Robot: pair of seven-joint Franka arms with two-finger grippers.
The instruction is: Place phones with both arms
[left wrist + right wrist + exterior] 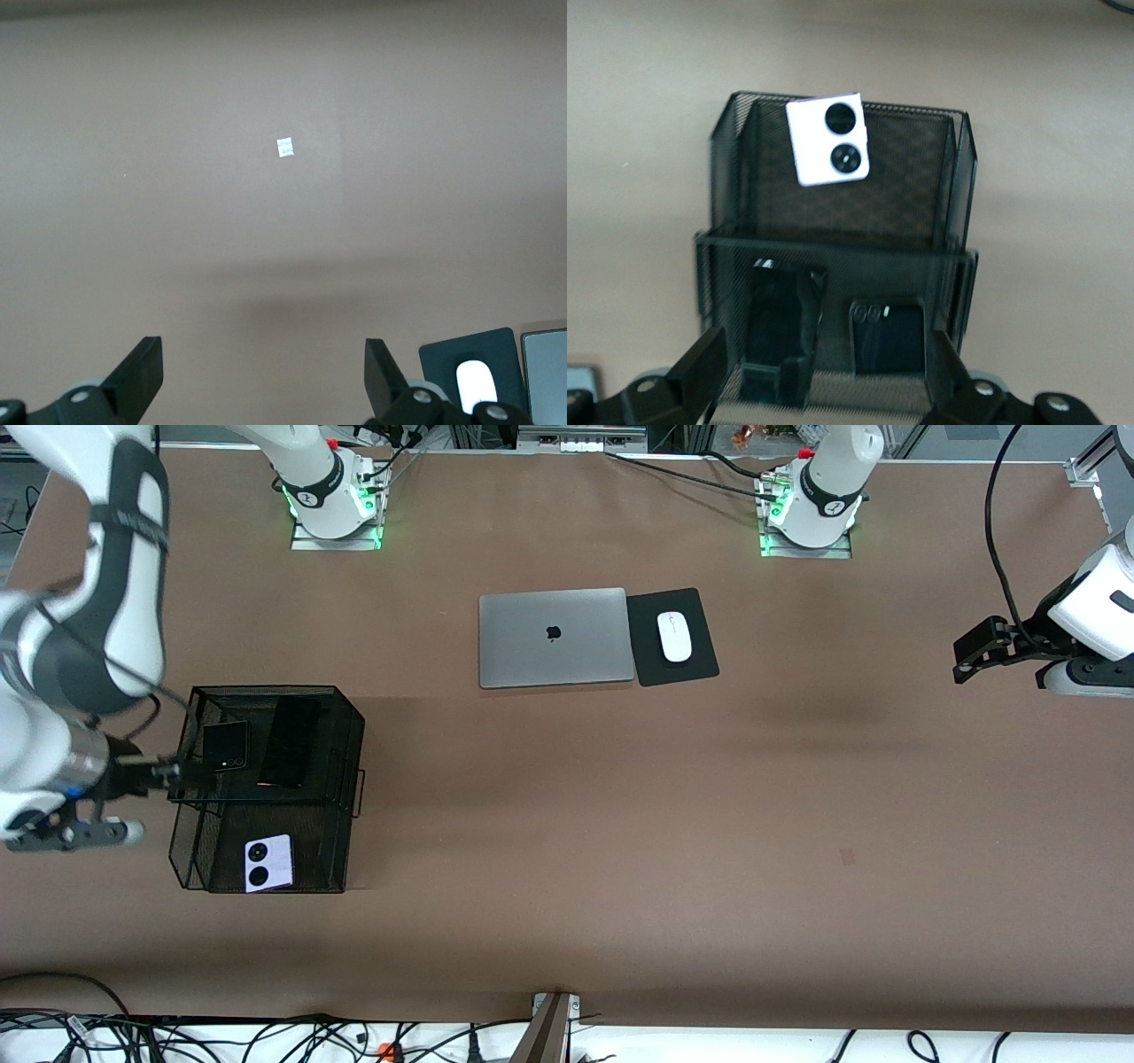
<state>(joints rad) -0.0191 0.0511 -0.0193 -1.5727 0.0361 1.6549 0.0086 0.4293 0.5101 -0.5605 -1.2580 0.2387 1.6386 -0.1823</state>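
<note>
A black mesh organiser [351, 710] stands toward the right arm's end of the table. Its upper tier holds the small squarish black phone [225, 746] and the long slim black slab [291, 742]. Its lower part, nearer the front camera, holds the white-lavender phone [268, 863]. My right gripper [174, 774] is open and empty at the upper tier's edge. The right wrist view shows the organiser [833, 244], the white-lavender phone [827, 140], the slab [775, 323] and the squarish black phone [888, 336] past my right gripper [824, 372]. My left gripper [967, 659] is open and empty, waiting above bare table [263, 376].
A closed silver laptop [555, 638] lies mid-table toward the bases, with a white mouse [675, 637] on a black pad [695, 607] beside it. The pad [443, 361] and mouse [476, 385] also show in the left wrist view. Cables run along the table's front edge.
</note>
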